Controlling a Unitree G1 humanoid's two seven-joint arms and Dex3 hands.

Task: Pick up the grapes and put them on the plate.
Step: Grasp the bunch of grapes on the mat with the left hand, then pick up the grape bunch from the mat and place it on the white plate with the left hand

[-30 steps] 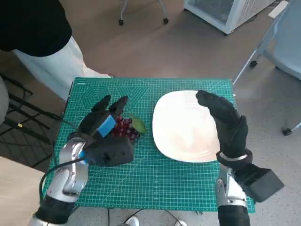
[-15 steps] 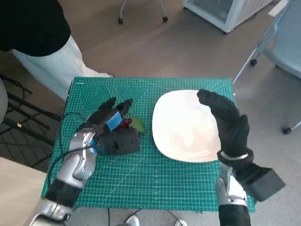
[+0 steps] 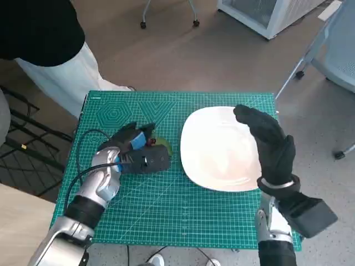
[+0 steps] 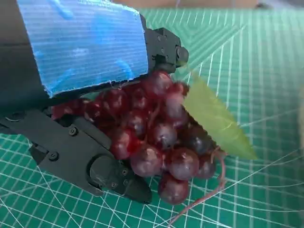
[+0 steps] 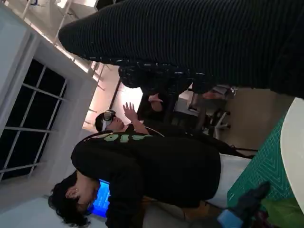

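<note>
Left hand [image 3: 135,153]: centre-left of head frame, low on the mat [image 3: 166,216], blue-taped back up, fingers closed round the grapes [image 4: 156,137]. Wrist view: dark red bunch pressed between taped back at upper left and black fingers [image 4: 90,161] at lower left; green leaf [image 4: 213,118] jutting out at centre right, thin stem trailing toward the bottom edge. Whether bunch is lifted off the mat: cannot tell. In head frame grapes almost wholly hidden under the hand; only leaf [image 3: 163,146] showing, just left of the plate [image 3: 216,149].

Right hand [image 3: 266,141]: right of centre, gloved, fingers extended and together, grasping nothing, poised over the plate's right edge.

Plate: white, right half of green gridded mat, bare.

Person [image 3: 39,33]: upper left corner, dark top, pale trousers, beside the table. Chair legs along the top and right edges.
</note>
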